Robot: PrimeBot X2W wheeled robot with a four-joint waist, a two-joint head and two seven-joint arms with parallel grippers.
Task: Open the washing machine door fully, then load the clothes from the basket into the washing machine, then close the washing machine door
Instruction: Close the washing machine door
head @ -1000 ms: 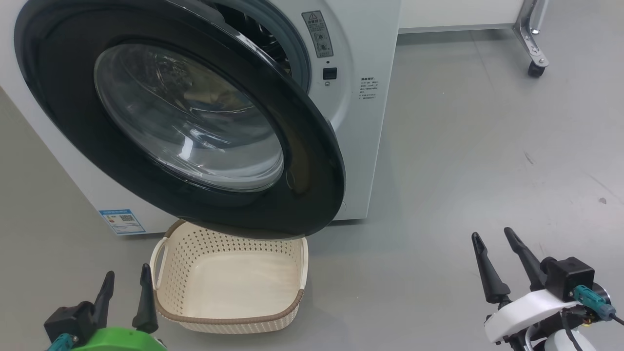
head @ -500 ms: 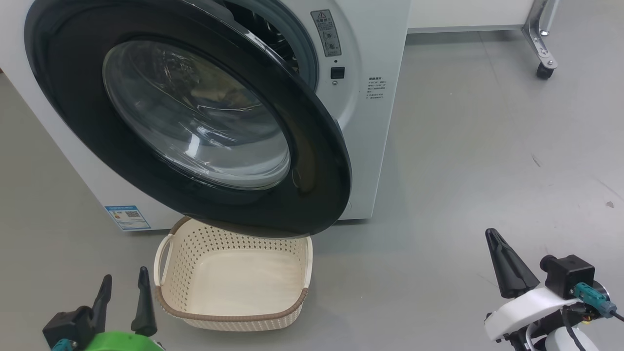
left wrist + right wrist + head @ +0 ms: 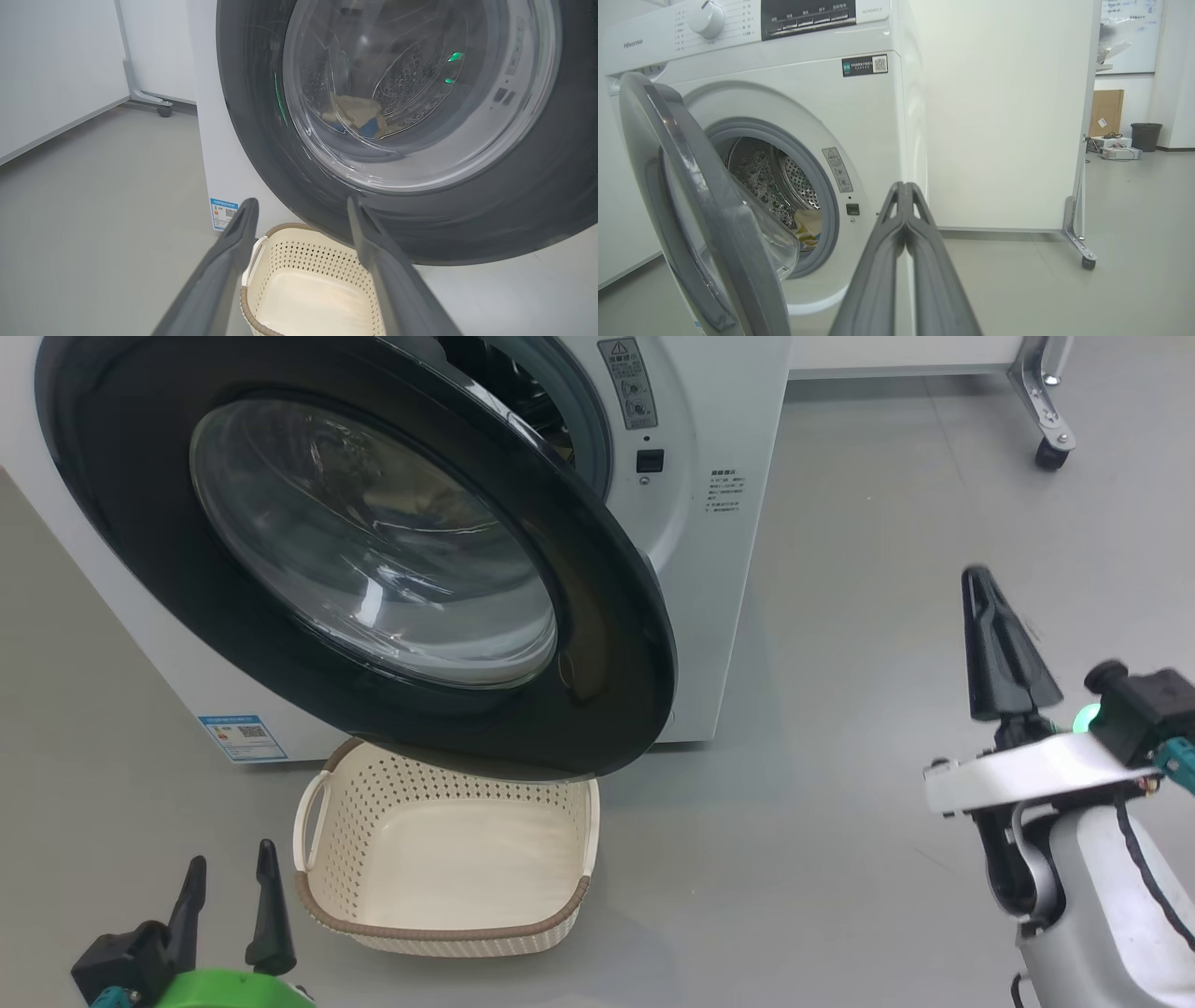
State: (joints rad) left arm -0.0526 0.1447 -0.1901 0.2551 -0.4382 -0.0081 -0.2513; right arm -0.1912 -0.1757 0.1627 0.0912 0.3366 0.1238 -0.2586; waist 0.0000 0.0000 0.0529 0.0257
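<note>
1. Head view: left gripper spread, empty, beside the basket; right gripper pressed together, empty, apart from the part-open washing machine door.
2. Left wrist view: clothes inside the drum.
3. Right wrist view: fingers touching, before the washing machine.

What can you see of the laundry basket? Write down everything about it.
The basket is cream plastic, rectangular with rounded corners, walls pierced with small holes, a brown woven-look rim and a loop handle at its left end. It stands upright on the grey floor, its far end under the open washing machine door. What shows of its inside is bare. The open left gripper hangs beside its near left corner, apart.
</note>
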